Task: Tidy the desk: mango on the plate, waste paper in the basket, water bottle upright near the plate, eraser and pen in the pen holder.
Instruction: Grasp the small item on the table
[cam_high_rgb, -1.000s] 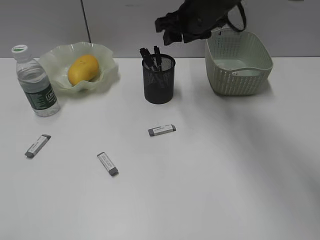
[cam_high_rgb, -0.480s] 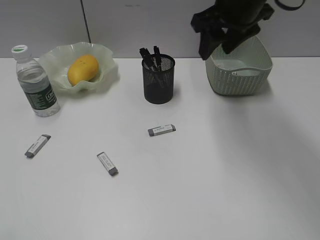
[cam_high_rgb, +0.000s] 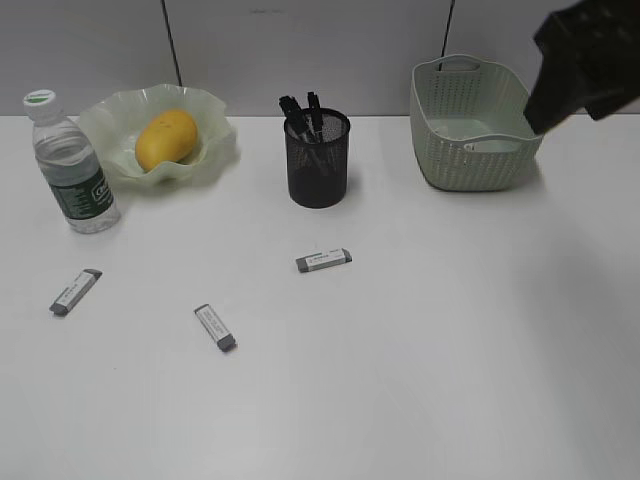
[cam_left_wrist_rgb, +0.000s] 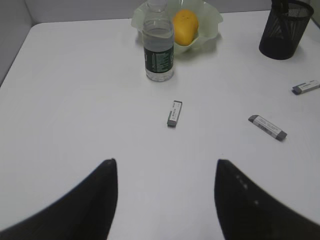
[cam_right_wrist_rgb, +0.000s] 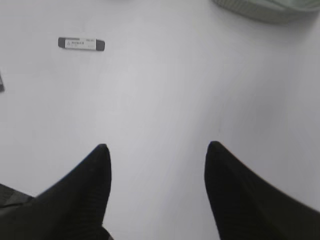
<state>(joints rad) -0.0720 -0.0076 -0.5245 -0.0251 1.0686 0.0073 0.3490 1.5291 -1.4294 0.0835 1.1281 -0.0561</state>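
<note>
The mango (cam_high_rgb: 166, 138) lies in the wavy green plate (cam_high_rgb: 218, 150), and the water bottle (cam_high_rgb: 70, 165) stands upright to its left. Pens (cam_high_rgb: 300, 110) stick out of the black mesh pen holder (cam_high_rgb: 318, 160). Three erasers lie on the desk (cam_high_rgb: 450, 330): one in the middle (cam_high_rgb: 324, 260), one front left (cam_high_rgb: 216, 327), one far left (cam_high_rgb: 76, 291). The waste paper is out of view. My left gripper (cam_left_wrist_rgb: 165, 161) hangs open above bare desk, short of an eraser (cam_left_wrist_rgb: 174, 113). My right gripper (cam_right_wrist_rgb: 159, 145) is open and empty over bare desk, with an eraser (cam_right_wrist_rgb: 81, 43) far ahead to its left.
The green basket (cam_high_rgb: 475, 125) stands at the back right, with my right arm (cam_high_rgb: 590, 60) just right of it at the view's edge. A grey wall runs behind the desk.
My right arm has swung from above the pen holder, across the basket, to the far right edge of the exterior view. Nothing on the desk has moved.
</note>
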